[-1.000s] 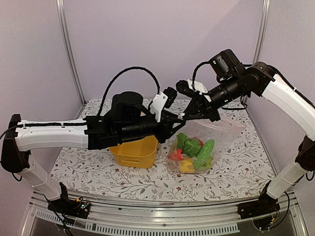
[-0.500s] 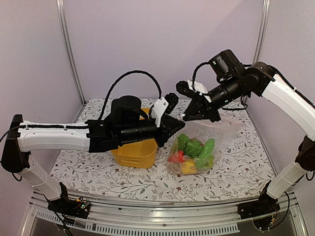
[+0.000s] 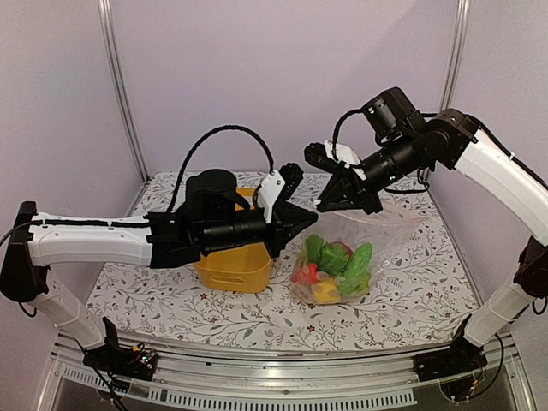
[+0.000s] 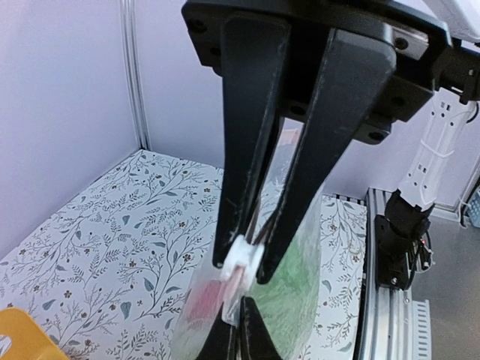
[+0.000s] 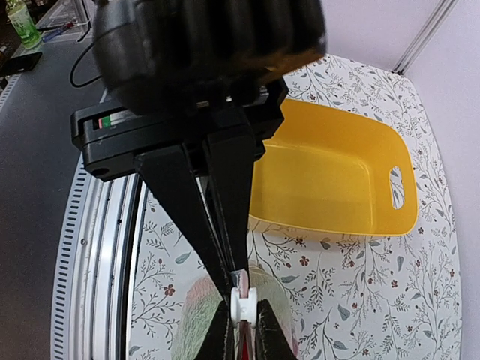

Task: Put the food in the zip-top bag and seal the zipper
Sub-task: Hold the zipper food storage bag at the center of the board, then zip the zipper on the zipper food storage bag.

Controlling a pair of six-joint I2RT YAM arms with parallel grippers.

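Observation:
The clear zip-top bag (image 3: 390,229) hangs between my two grippers, its bottom on the table. The food (image 3: 335,261), green, red and yellow pieces, lies inside it. My left gripper (image 3: 313,217) is shut on the pink zipper strip (image 4: 235,289) at the bag's mouth; in the left wrist view its tips (image 4: 238,322) pinch the strip from below. My right gripper (image 3: 323,205) is shut on the white zipper slider (image 5: 244,304), its tips (image 5: 244,324) on either side of it. The slider also shows in the left wrist view (image 4: 241,255). The two grippers almost touch.
A yellow tub (image 3: 227,265) stands under my left arm, left of the bag, and shows in the right wrist view (image 5: 330,172). The floral tablecloth (image 3: 411,291) covers the table. A metal rail (image 3: 282,377) runs along the near edge. Upright posts stand at the back corners.
My left arm has drawn back a little to the left and its gripper sits slightly lower. The right gripper has not moved. It keeps its hold, and the left gripper has now closed on the strip; the bag hangs as before.

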